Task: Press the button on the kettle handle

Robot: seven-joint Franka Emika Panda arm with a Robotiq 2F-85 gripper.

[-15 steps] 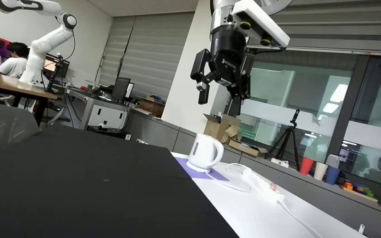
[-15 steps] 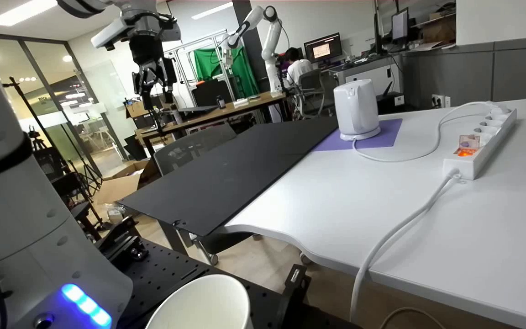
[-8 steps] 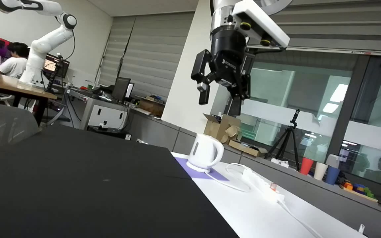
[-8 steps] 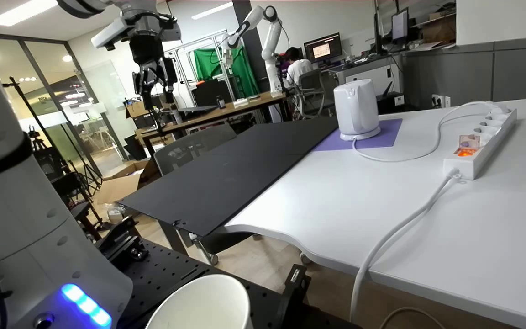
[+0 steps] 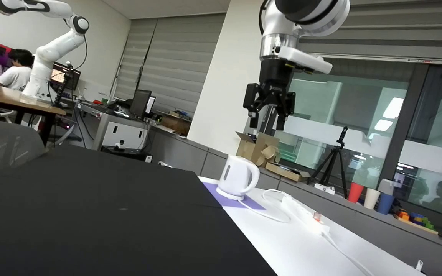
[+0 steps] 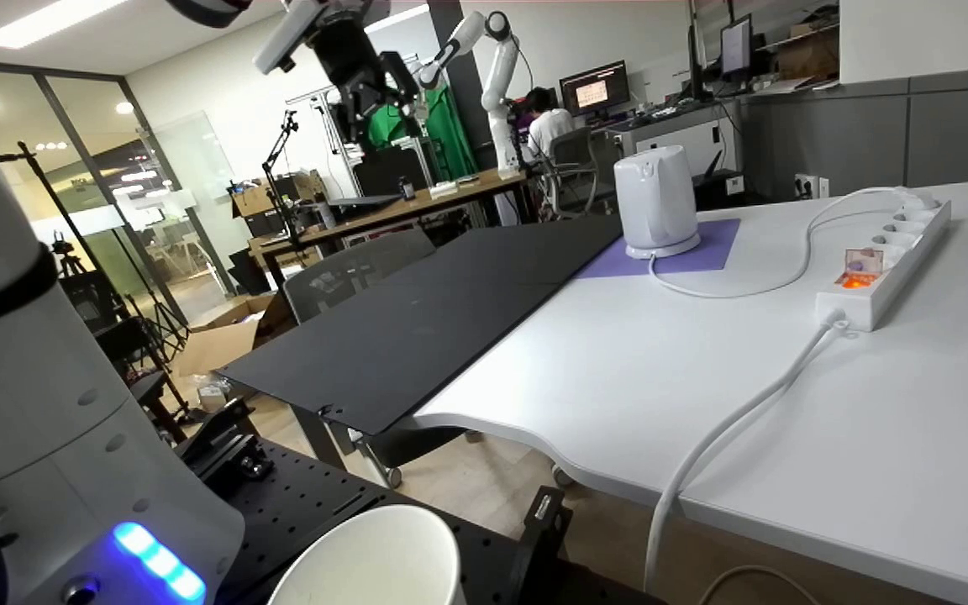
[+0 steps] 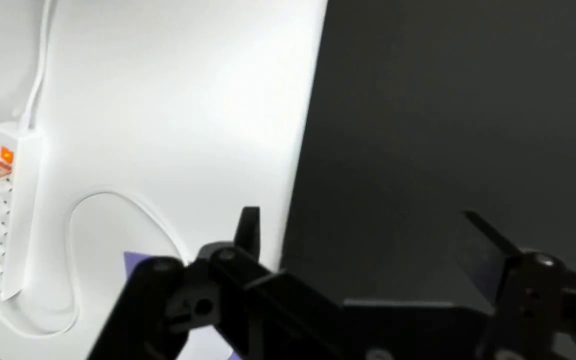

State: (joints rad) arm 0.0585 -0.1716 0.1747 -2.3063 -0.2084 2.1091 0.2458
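Kettle (image 5: 235,175), a tapered glossy white jug that looked like plastic, stood upright on the flat purple mat (image 5: 231,203) in an exterior view, its looped white handle (image 5: 256,172) seen in profile. Higher than the mat and well apart from it hung the black two-fingered gripper (image 5: 267,125), its fingers (image 5: 281,122) spread with nothing between them. The button was too small to make out. I judged the step to be the approach, best done by bringing the fingers together into one blunt tip, coming in over the mat and pressing lightly, so that the kettle would not tip or slide.

In an exterior view the thin white cord (image 6: 723,297) ran off the mat to the long white plastic power strip (image 6: 908,267). The handle side seemed turned toward the viewer there, foreshortened, the spout presumably pointing away across the mat; the long axis of the kettle stood vertical to the mat.

In the wrist view a corner of the mat showed past one finger; the kettle could not be told for certain behind the gripper, nor its heading read
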